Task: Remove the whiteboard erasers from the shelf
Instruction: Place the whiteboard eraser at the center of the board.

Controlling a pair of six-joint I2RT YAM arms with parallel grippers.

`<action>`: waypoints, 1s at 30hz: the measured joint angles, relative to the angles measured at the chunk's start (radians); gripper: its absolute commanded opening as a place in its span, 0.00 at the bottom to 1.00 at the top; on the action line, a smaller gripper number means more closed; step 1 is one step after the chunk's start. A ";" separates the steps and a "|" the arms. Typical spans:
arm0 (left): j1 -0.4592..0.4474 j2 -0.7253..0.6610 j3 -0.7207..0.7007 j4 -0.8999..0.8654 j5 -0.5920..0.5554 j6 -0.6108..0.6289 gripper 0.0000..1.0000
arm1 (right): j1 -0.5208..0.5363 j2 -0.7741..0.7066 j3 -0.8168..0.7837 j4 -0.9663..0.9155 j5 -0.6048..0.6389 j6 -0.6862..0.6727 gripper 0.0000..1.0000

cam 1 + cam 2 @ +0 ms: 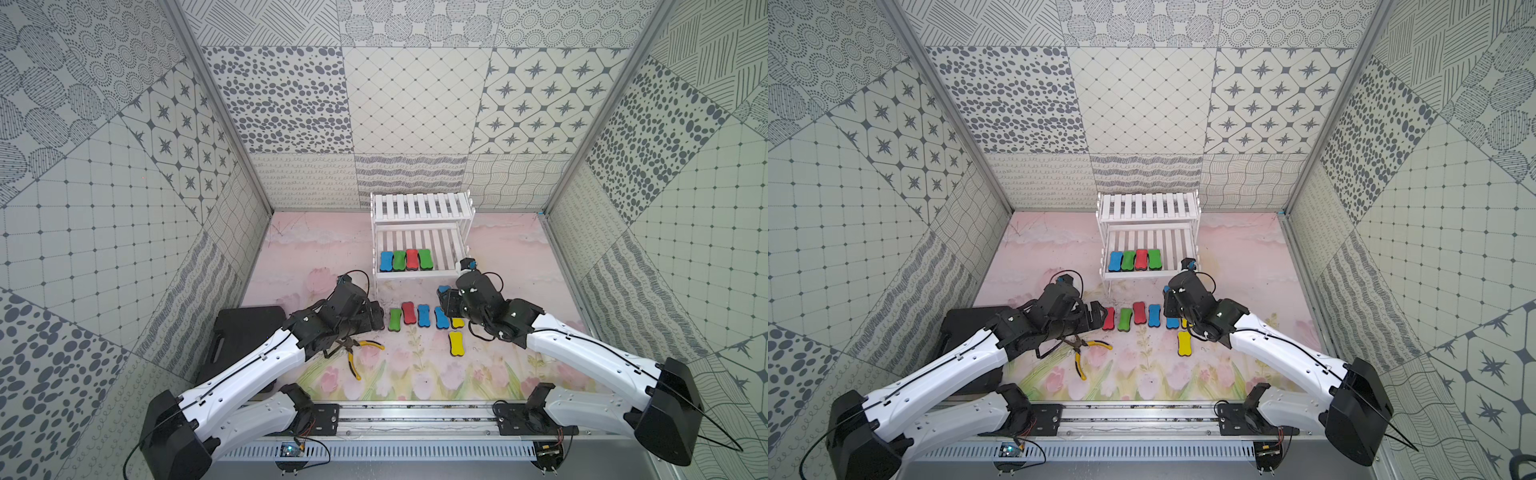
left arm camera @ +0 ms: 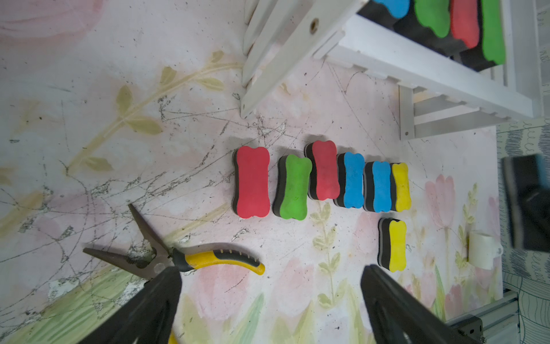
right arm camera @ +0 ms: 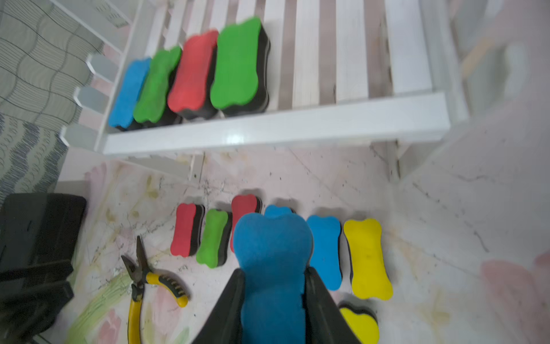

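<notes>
The white two-tier shelf (image 1: 422, 210) stands at the back of the table. A blue, a green, a red and a green whiteboard eraser (image 1: 406, 260) sit side by side on its lower tier (image 3: 276, 129). My right gripper (image 3: 275, 271) is shut on a blue eraser (image 3: 272, 247), held above the table just in front of the shelf's right corner (image 1: 444, 289). Several more erasers lie in a row on the table (image 2: 324, 169), with a yellow one (image 1: 456, 343) nearer me. My left gripper (image 2: 270, 286) stands open and holds nothing, left of that row (image 1: 1100, 318).
Yellow-handled pliers (image 1: 359, 353) lie on the table under my left wrist. A black plastic case (image 1: 245, 336) sits at the left wall. A small white roll (image 2: 483, 250) lies near the right wall. Patterned walls close in three sides.
</notes>
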 measured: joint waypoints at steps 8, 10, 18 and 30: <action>0.002 -0.008 0.000 -0.001 0.000 0.000 0.99 | 0.131 0.005 -0.110 -0.052 -0.035 0.155 0.29; 0.004 -0.012 0.000 -0.002 0.000 0.000 0.99 | 0.143 0.019 -0.113 -0.060 -0.050 0.176 0.29; 0.006 -0.039 0.000 -0.004 -0.001 0.000 0.99 | 0.148 0.128 -0.118 -0.068 -0.068 0.205 0.29; 0.007 -0.044 0.000 -0.031 -0.003 0.000 0.99 | 0.147 0.248 -0.077 -0.074 -0.021 0.212 0.40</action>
